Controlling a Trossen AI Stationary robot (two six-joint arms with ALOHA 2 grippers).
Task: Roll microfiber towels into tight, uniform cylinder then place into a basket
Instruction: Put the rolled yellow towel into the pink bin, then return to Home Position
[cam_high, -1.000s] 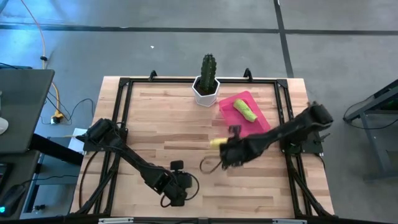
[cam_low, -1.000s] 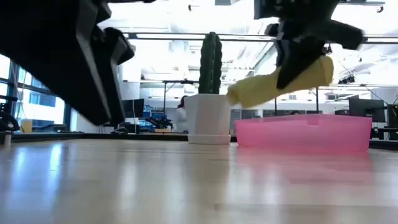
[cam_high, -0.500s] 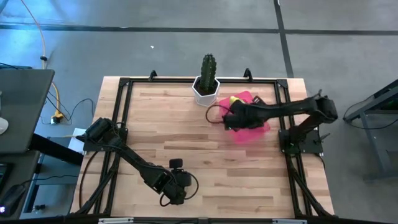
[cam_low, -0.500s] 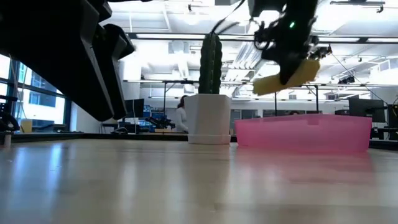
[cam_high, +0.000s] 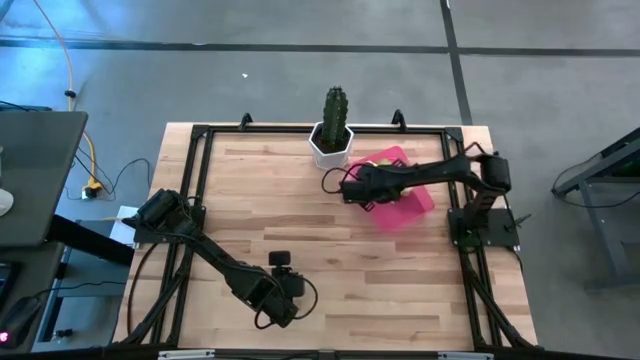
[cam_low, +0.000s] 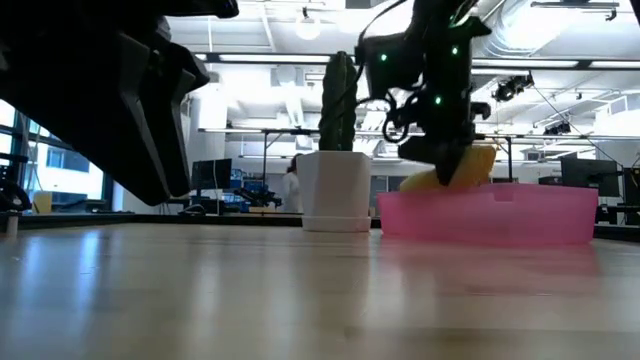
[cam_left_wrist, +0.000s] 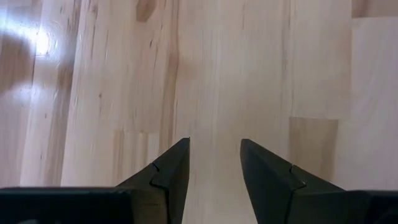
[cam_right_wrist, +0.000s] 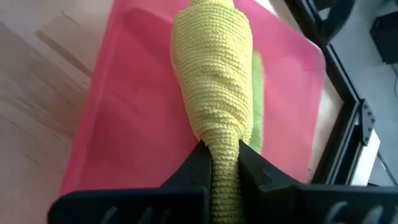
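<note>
My right gripper (cam_right_wrist: 221, 152) is shut on a rolled bright yellow towel (cam_right_wrist: 214, 74) over the pink tray (cam_right_wrist: 137, 93), which stands at the far right of the table (cam_high: 405, 208). In the low view the roll (cam_low: 475, 163) reaches behind the tray's near wall (cam_low: 490, 215). A lime green towel (cam_right_wrist: 256, 87) lies in the tray beside the yellow roll. My left gripper (cam_left_wrist: 214, 155) is open and empty above bare wood near the table's front edge (cam_high: 274, 305). My right gripper pinches the yellow roll's near end (cam_right_wrist: 225, 167) between its two fingers, which lie along the roll. The roll reaches out past the fingertips, lengthwise over the tray. Its lower part is below the tray's rim; whether it touches the floor I cannot tell.
A white hexagonal pot with a cactus (cam_high: 331, 143) stands at the far edge, just left of the tray. A black frame runs round the table's edges (cam_high: 200, 140). Bare wood lies between the two arms.
My right gripper has carried the yellow roll from the table's middle toward the far edge and over the pink tray, turning so that the roll lies along the tray. It has then gone down, and the roll now dips behind the tray's wall.
</note>
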